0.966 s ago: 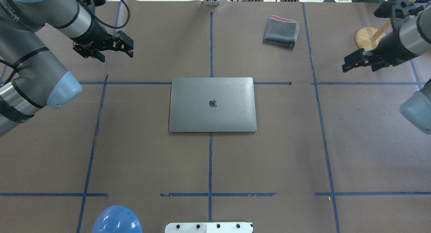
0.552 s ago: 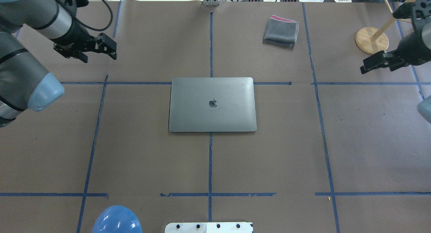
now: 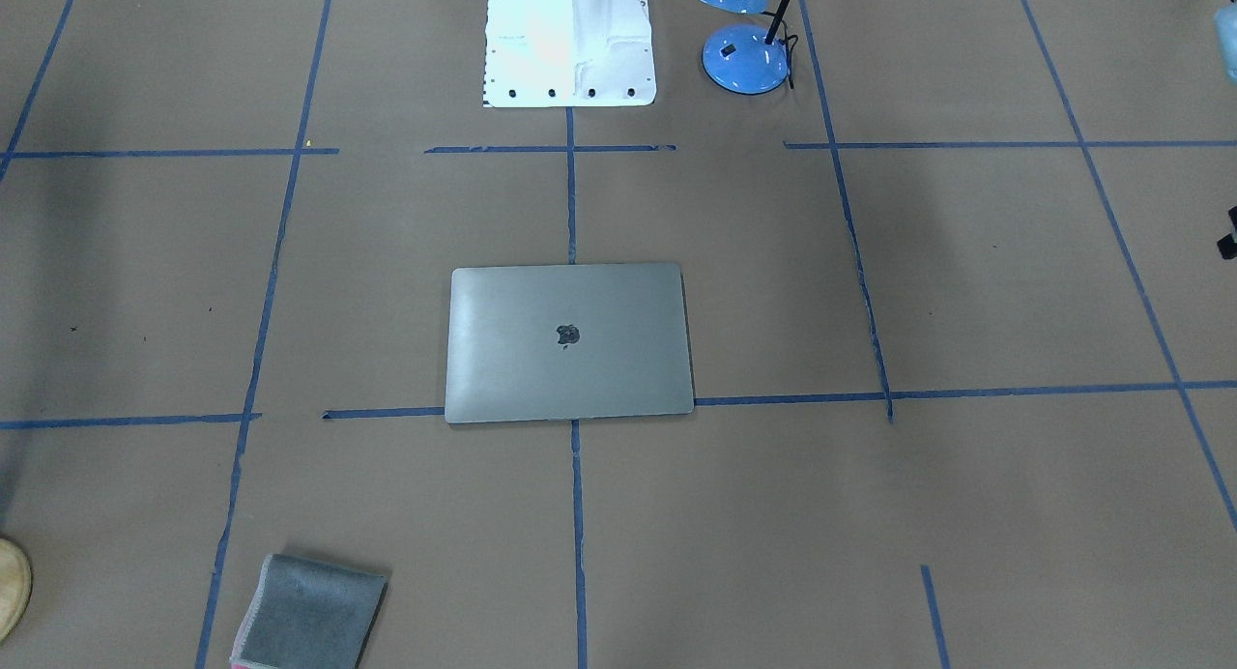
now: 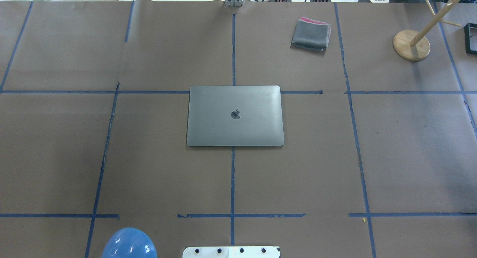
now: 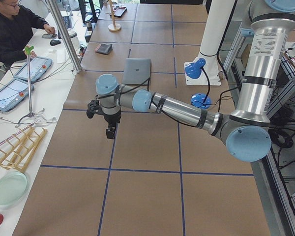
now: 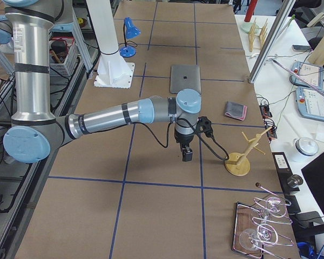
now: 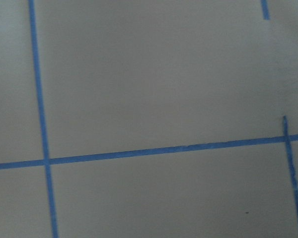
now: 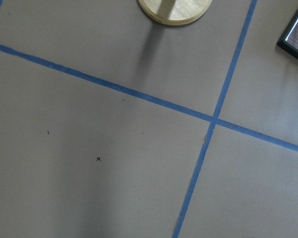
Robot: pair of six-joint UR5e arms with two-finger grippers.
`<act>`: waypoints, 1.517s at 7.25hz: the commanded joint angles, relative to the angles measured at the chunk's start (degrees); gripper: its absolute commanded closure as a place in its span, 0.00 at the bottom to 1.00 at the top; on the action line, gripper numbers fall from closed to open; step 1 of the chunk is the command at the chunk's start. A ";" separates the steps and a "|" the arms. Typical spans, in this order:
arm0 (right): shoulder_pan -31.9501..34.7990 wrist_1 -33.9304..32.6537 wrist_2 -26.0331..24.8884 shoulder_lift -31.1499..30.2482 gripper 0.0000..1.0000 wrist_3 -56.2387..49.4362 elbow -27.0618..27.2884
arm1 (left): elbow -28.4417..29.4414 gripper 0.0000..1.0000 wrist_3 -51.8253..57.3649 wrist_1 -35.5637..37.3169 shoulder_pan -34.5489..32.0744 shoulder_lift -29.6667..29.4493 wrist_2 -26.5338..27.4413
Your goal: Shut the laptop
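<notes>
The laptop [image 4: 234, 116] lies shut and flat in the middle of the table, its grey lid up with the dark apple logo showing. It also shows in the front view [image 3: 568, 342] and both side views [image 5: 136, 71] [image 6: 184, 79]. Neither gripper is in the overhead view. My left gripper [image 5: 109, 132] hangs over bare table far to the laptop's left. My right gripper [image 6: 187, 156] hangs far to its right, near the wooden stand. I cannot tell whether either gripper is open or shut. The wrist views show only brown paper and blue tape, and in the right one also the stand's base and a corner of the black frame.
A folded grey cloth [image 4: 311, 35] lies at the back right. A wooden stand [image 4: 411, 44] and a black frame [image 4: 470, 32] are at the far right. A blue lamp [image 4: 128, 244] and the white robot base [image 3: 568, 41] sit at the near edge.
Both arms have drawn outward and left the overhead view, the left one to the left, the right one to the right. The laptop has not moved.
</notes>
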 commanded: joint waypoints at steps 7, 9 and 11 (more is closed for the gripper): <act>6.62 -0.05 2.11 -2.25 0.00 2.23 -7.24 | 7.24 0.00 8.34 0.40 -5.14 2.67 -1.36; 8.64 1.26 3.42 -2.78 0.00 2.23 -10.74 | 7.33 0.00 8.26 0.40 -5.14 2.58 -1.44; 8.82 8.44 3.43 -2.96 0.00 2.41 -15.13 | 7.33 0.00 8.26 0.40 -5.14 2.58 -1.36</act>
